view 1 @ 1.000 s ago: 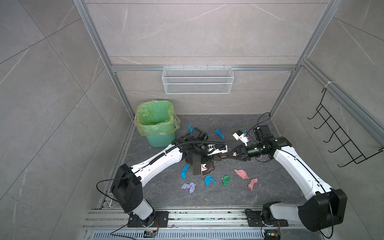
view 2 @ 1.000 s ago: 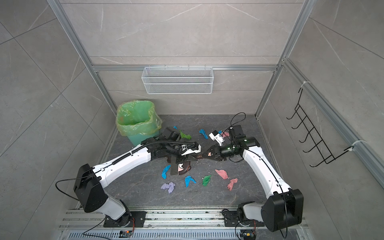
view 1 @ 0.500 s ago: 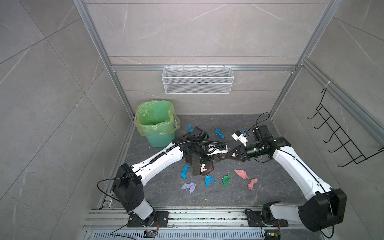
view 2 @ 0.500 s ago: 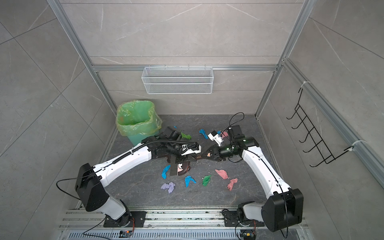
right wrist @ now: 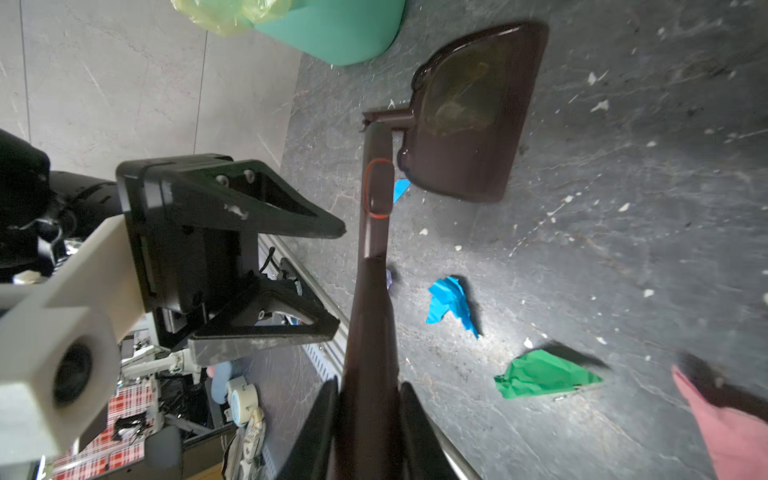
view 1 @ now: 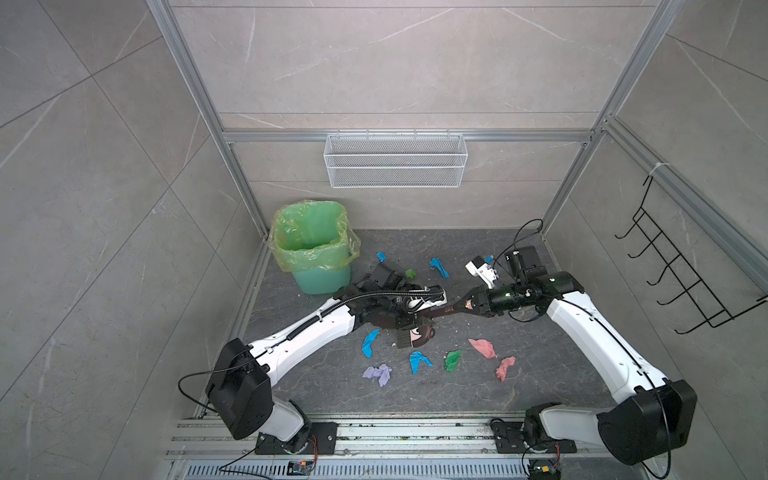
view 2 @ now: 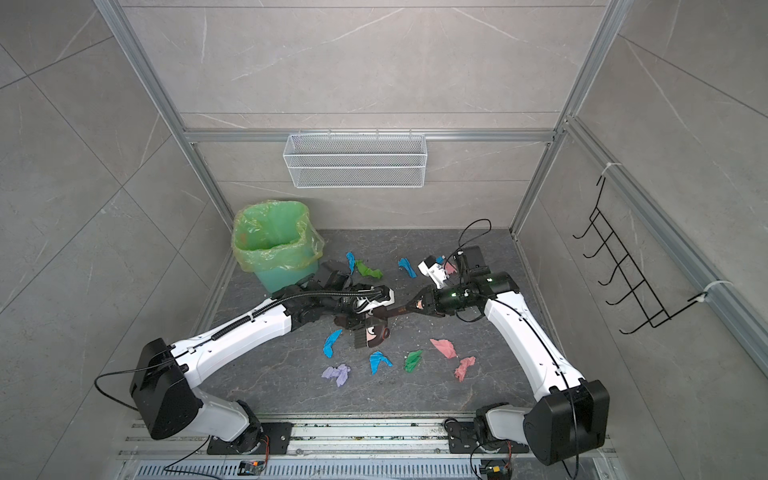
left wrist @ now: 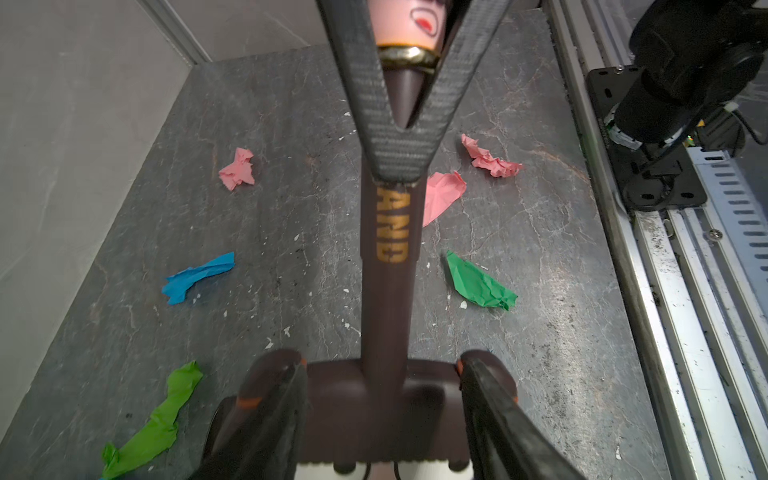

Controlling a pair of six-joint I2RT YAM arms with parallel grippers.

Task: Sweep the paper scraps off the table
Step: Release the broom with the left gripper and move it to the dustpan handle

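Observation:
Several paper scraps lie on the dark table: blue, lavender, green and pink near the front, more blue and green behind the arms. My right gripper is shut on the handle of a brown brush with gold letters. The brush head points to the left. My left gripper is open, its fingers standing apart on either side of the brush head. A brown dustpan lies flat beside it, partly under the left arm.
A teal bin with a green liner stands at the back left corner. A white wire basket hangs on the back wall and a black hook rack on the right wall. Aluminium rails run along the front edge. Tiny white crumbs dot the table.
My left gripper's jaws have opened. Both arms and the brush stay almost where they were, and the scraps have not moved.

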